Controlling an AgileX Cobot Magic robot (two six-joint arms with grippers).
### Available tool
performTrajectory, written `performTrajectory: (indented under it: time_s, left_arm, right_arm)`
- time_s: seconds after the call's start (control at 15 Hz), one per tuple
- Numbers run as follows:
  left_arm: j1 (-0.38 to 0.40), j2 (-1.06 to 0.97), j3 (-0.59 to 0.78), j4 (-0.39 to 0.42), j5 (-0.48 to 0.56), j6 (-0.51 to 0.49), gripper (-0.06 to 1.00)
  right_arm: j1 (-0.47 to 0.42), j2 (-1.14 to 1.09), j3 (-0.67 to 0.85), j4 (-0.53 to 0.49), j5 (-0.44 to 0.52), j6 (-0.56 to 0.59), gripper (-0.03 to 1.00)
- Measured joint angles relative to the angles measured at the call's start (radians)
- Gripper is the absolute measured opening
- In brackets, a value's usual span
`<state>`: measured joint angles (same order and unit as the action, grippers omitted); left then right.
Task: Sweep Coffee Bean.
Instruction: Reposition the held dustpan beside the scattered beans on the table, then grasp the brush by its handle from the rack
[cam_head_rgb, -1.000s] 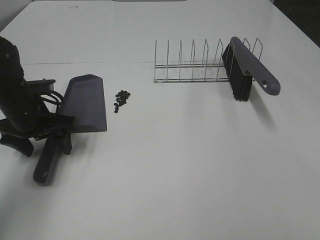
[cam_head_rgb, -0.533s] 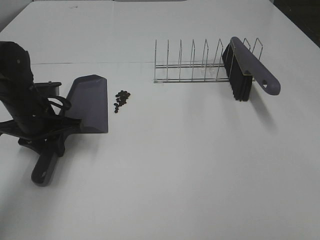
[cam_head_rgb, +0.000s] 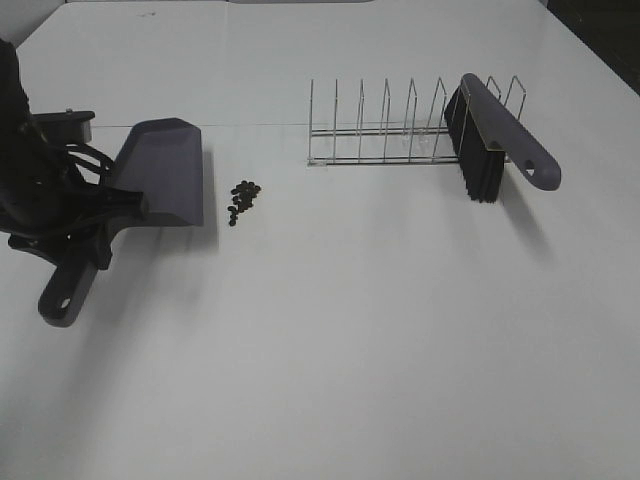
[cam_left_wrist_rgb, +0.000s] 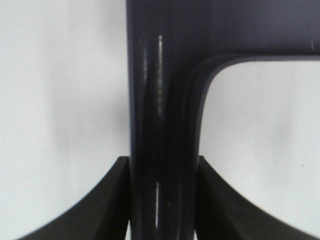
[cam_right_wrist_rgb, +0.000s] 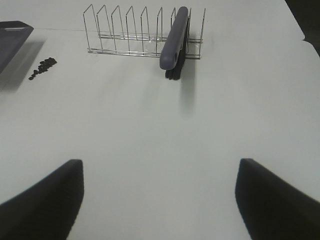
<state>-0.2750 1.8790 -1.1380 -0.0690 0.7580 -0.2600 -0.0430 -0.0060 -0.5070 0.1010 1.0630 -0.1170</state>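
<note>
While the left end effector grips its handle, the dustpan opens toward the coffee beans.

white table w/ coffee beans & wire rack on it.

glossy plastic dustpan; wire rack
</note>
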Motion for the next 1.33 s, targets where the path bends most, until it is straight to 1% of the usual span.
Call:
performTrajectory:
  time_s: [0.27, 0.33, 0.47, 0.53, 0.6, 0.67, 0.73, 0.8, 0.93, 1.0, 1.13, 1.33]
  left_arm:
    - [0.0, -0.011, 0.0, 0.003, 0.013, -0.002, 0.32]
    - [0.0, -0.011, 0.0, 0.007, 0.013, -0.002, 0.32]
    - [0.0, -0.011, 0.0, 0.011, 0.013, -0.002, 0.32]
    - [0.0, -0.011, 0.0, 0.024, 0.012, -0.002, 0.32]
    - [0.0, -0.011, 0.0, 0.035, 0.012, -0.002, 0.32]
    - [0.0, -0.011, 0.0, 0.04, 0.012, -0.001, 0.32]
    - [0.0, -0.011, 0.0, 0.044, 0.012, -0.001, 0.32]
    - [0.0, -0.011, 0.0, 0.046, 0.012, -0.001, 0.32]
    - [0.0, -0.011, 0.0, 0.046, 0.015, -0.001, 0.32]
    - [0.0, -0.011, 0.0, 0.046, 0.015, -0.001, 0.32]
    - [0.0, -0.011, 0.0, 0.046, 0.016, -0.001, 0.32]
    - [0.0, -0.011, 0.0, 0.046, 0.018, -0.001, 0.32]
  right_arm:
    - [0.0, 0.042, -0.005, 0.0, -0.015, 0.0, 0.7]
    - [0.0, 0.091, -0.013, 0.001, -0.061, 0.0, 0.7]
    - [0.0, 0.218, -0.02, 0.043, -0.237, -0.007, 0.7]
    - [0.0, 0.391, -0.027, 0.1, -0.396, -0.058, 0.7]
    - [0.0, 0.487, -0.048, 0.135, -0.438, -0.102, 0.7]
    - [0.0, 0.545, -0.065, 0.149, -0.455, -0.131, 0.7]
    - [0.0, 0.654, -0.115, 0.17, -0.475, -0.183, 0.7]
    - [0.0, 0.766, -0.174, 0.186, -0.48, -0.215, 0.7]
    - [0.0, 1.012, -0.329, 0.205, -0.476, -0.235, 0.7]
    - [0.0, 1.122, -0.422, 0.206, -0.455, -0.238, 0.7]
    - [0.0, 1.33, -0.615, 0.206, -0.402, -0.24, 0.7]
    - [0.0, 1.607, -0.908, 0.207, -0.286, -0.218, 0.65]
